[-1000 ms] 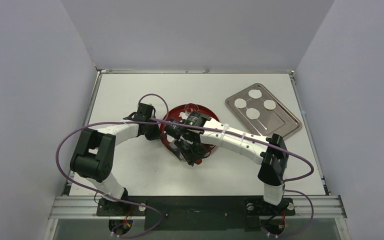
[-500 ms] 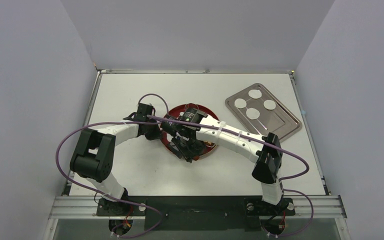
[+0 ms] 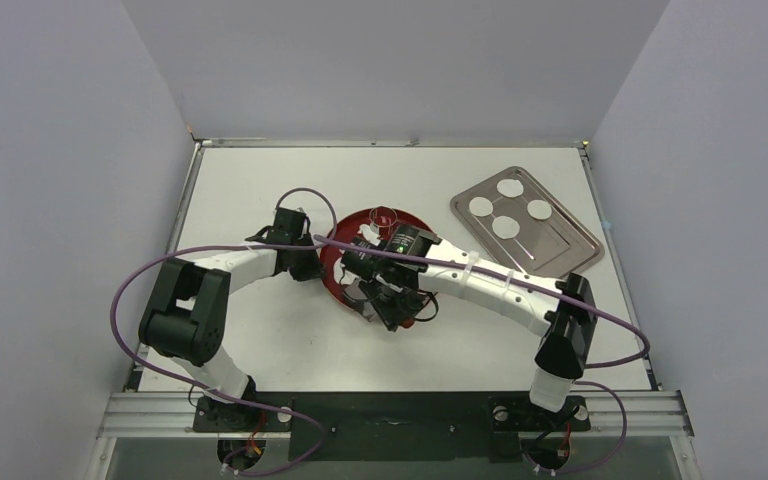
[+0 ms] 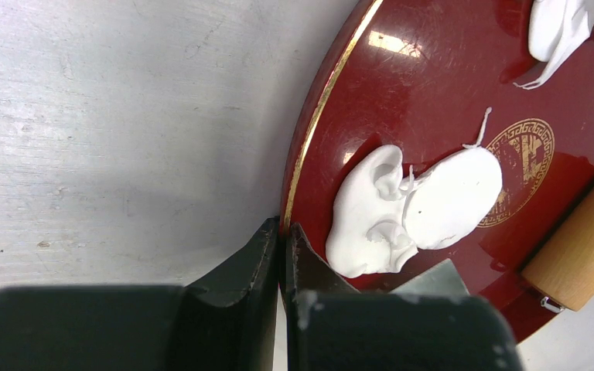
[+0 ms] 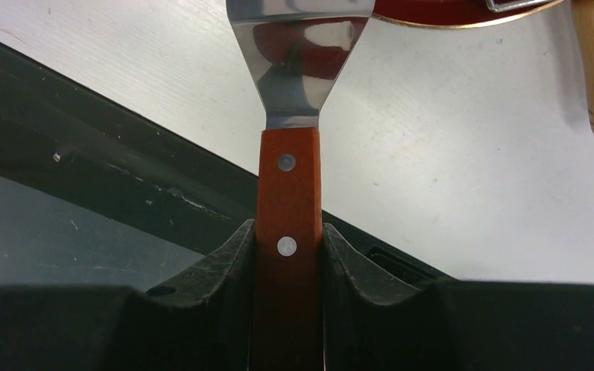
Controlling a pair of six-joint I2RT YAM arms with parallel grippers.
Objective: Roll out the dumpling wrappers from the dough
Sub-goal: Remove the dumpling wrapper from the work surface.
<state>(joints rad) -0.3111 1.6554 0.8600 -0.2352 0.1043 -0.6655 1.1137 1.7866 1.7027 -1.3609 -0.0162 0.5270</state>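
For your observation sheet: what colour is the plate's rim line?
Gold, on the dark red plate; left wrist view.

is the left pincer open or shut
Shut: the left pincer pinches the plate by its gold rim, fingers nearly touching.

Glossy dark-red lacquer with a thin gold rim line on the plate (image 4: 433,100). Soft, smooth, matt white dough (image 4: 414,209). Mirror-polished metal blade and satin reddish wood handle with two metal rivets on the spatula (image 5: 288,154). Pale bare wood on the rolling pin (image 4: 580,255). Brushed metal tray (image 3: 560,245) near the far right corner. Matt white, faintly streaked tabletop (image 4: 108,116). Matt black plastic on the right gripper (image 5: 288,232).
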